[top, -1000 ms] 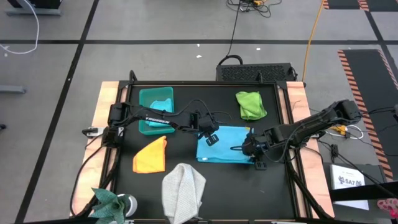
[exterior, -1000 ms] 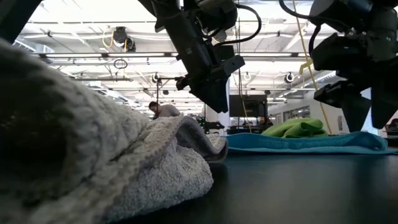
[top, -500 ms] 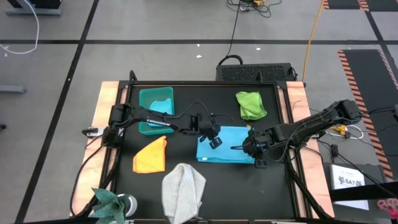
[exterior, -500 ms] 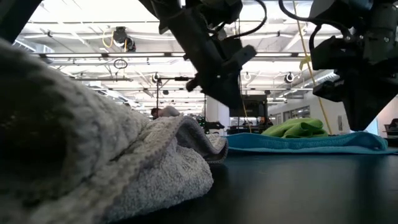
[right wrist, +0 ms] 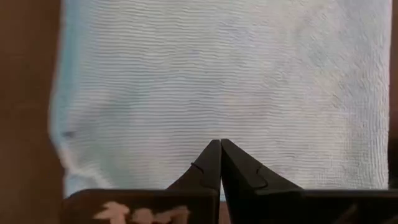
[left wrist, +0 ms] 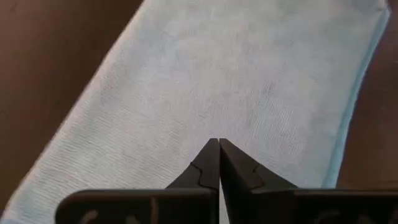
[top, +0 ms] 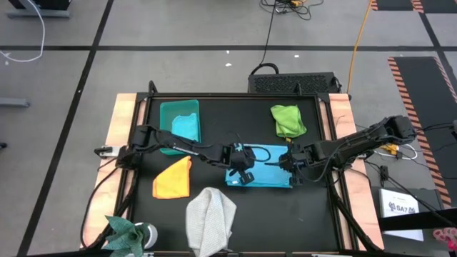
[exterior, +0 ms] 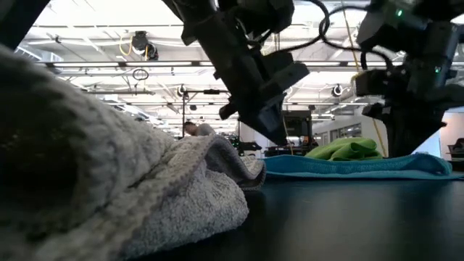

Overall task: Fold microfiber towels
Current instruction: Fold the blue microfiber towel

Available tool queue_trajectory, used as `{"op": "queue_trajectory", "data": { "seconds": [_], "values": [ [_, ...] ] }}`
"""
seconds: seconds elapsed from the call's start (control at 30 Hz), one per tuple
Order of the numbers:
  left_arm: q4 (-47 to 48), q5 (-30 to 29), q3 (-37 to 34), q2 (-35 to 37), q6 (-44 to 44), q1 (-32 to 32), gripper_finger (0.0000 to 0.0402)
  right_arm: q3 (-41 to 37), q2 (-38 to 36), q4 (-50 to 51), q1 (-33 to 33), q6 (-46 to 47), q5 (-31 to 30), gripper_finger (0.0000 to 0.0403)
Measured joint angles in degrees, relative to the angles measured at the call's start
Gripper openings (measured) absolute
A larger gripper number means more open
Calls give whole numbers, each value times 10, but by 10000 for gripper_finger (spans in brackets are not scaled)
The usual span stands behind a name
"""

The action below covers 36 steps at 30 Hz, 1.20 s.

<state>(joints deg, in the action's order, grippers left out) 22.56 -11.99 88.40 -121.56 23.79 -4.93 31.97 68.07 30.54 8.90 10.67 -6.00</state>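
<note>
A dark desk seen from above carried five small cloths. A light blue towel lay flat near the middle, its long axis running left to right across the desk. Both arms had their tips over it. The left pincer sat at the towel's left end and the right pincer at its right end, so the cloth stretched between them and each arm was nearest its own end.

In the left wrist view the left pincer's fingers were pressed together into a single point held above the blue weave; in the right wrist view the right pincer's fingers were likewise closed tight over the cloth. Whether the right tip had actually pinched a fold of fabric could not be made out; no raised cloth showed between them.

An orange-yellow towel lay to the left, a light grey towel crumpled at the near edge, and a lime green towel bunched at the far right. A teal towel sat inside a teal bin, hard to tell from the bin itself.

In the level view the grey towel filled the foreground and hid most of the desk, and the blue towel showed only as a thin strip.
</note>
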Motion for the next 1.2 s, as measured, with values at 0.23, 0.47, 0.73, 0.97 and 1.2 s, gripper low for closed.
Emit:
{"op": "queue_trajectory", "data": {
  "seconds": [0.23, 0.47, 0.73, 0.97, 1.2],
  "values": [
    [30, 0, -1, -13, 7, 6, 3, -34, 0, -57, -55, -4, 0, 0],
    [26, 0, 0, -25, 7, 14, 2, -44, 0, -67, -92, -42, 2, 0],
    [27, 2, 0, -28, 5, 28, 2, -47, 0, -94, -158, -135, -21, 0],
    [20, 5, 0, -27, -8, 38, 4, -23, -13, -104, -175, -124, 6, 0],
    [-13, 20, 0, -32, -25, 39, 3, 18, -60, -40, -157, -54, 85, 0]
  ]
}}
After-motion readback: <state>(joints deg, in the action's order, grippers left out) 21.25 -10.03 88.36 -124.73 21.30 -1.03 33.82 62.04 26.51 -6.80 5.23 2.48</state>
